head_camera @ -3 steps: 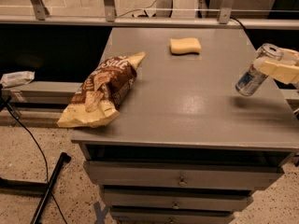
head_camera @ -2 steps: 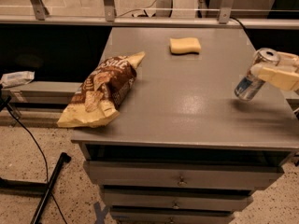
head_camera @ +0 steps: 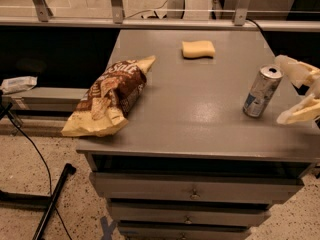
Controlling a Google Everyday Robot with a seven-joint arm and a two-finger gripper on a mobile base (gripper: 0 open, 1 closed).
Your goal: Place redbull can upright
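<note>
Slim silver-and-blue metal redbull can (head_camera: pixel 262 92) is seen stood on its base, tilted slightly, nr right edge of grey cabinet top (head_camera: pixel 200 119). Pale two-finger gripper (head_camera: pixel 280 90) is held just right of it, spread wide, w/ nothing gripped.

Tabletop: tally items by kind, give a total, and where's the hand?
Redbull can: 1
Chip bag: 1
Yellow sponge: 1
Total: 3
Hand: open, just right of the can, not gripping it.

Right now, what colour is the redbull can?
The redbull can: silver, blue patch, camera view. The gripper is open beside it.
</note>
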